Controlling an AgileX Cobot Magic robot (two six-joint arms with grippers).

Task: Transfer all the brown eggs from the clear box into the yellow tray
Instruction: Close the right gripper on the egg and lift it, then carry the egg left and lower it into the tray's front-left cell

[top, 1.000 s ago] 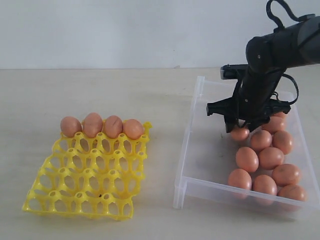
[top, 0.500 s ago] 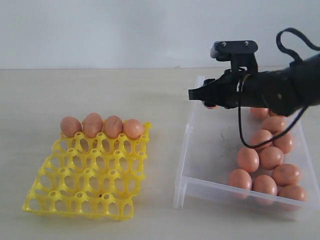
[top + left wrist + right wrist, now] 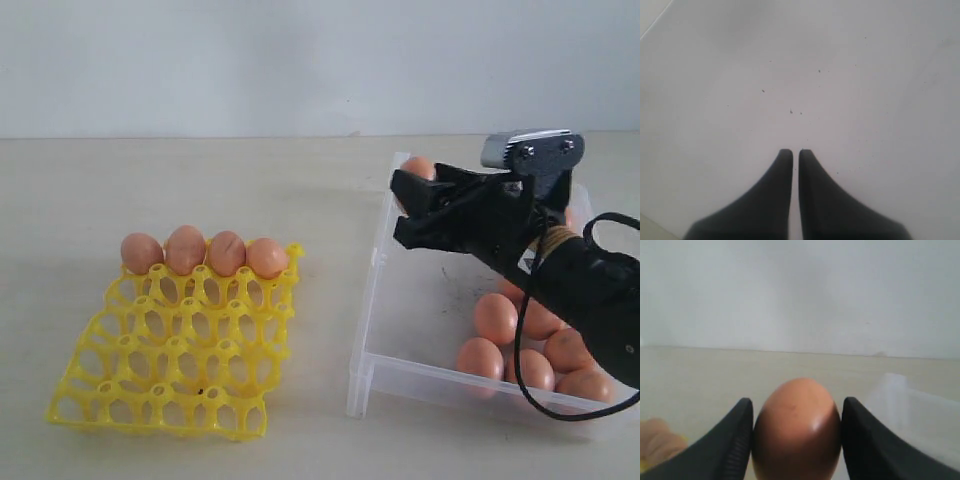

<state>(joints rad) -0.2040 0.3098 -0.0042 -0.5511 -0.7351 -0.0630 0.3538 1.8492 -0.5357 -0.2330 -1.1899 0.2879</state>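
A pale beige tabletop (image 3: 200, 180) runs back to a plain, bare whitish wall (image 3: 250, 60), and the two meet in one straight horizontal line. The tabletop is matte and evenly lit, with soft shadows under the things on it.

On the left lies the yellow tray (image 3: 120, 400), flat on the surface. Its far row holds four brown eggs (image 3: 205, 252) side by side, and the other cups show through to the tabletop. Well apart to the right sits the clear box (image 3: 370, 300), with more eggs (image 3: 495, 318) clustered toward its near right part, some of them hidden behind the arm.

The right pincer (image 3: 405, 205) points leftward over the far left part of the box. It is pinching one brown egg (image 3: 796, 430) between its two black fingers (image 3: 735, 440), clear of the eggs below. In the right wrist view the wall and tabletop fill the background behind that egg, and a blurred corner of the box shows at one side.

The left pincer (image 3: 795, 152) is pressed together with only a thin slit between its tips, and it holds nothing. In front of it is a pale grey-white surface with a few dark specks (image 3: 790, 111), which is the wall.
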